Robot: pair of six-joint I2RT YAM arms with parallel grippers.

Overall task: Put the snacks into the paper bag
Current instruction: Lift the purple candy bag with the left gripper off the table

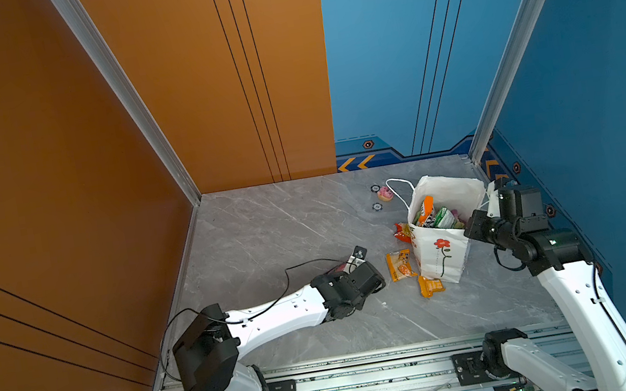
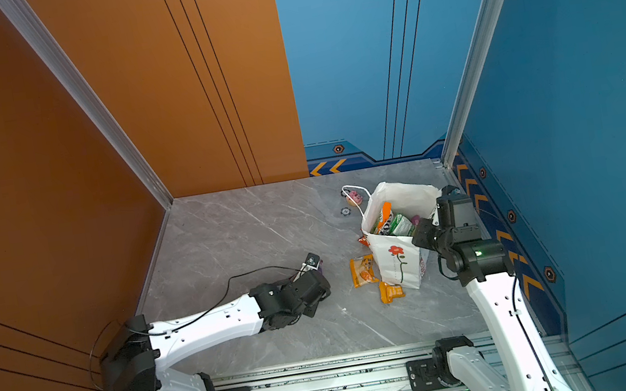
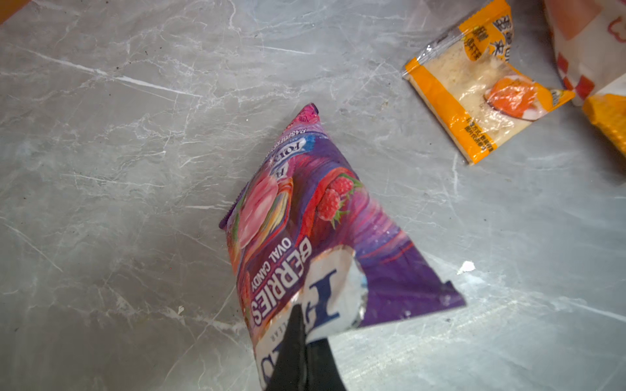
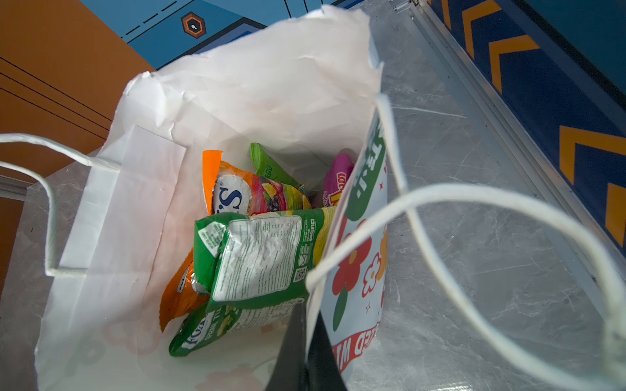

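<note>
The grey marble table [image 1: 266, 233] carries everything. The white paper bag [image 1: 445, 261] stands upright at its far right, mouth open, with a red flower on its near face. The right gripper [image 4: 306, 315] is pinched tight on the bag's right-hand wall at the rim, one finger inside and one outside.

The left gripper [image 3: 305, 325], near the middle of the table and left of the bag, is clamped on the edge of a purple packet [image 3: 325, 220] reading BERRIES. The packet slants away from the fingers, and I cannot tell whether its other end touches the table.

Inside the bag lie a green packet [image 4: 257, 257], an orange FOX'S packet [image 4: 244, 193] and a magenta packet [image 4: 335, 179].

On the table, an orange packet [image 1: 400, 265] lies just left of the bag. A smaller orange packet [image 1: 430, 286] touches the bag's near corner, and a red-orange packet [image 1: 403, 232] sits against its left side.

Beyond the bag's left handle sit a pink toy [image 1: 384, 193] and two dark discs [image 1: 377, 206].
</note>
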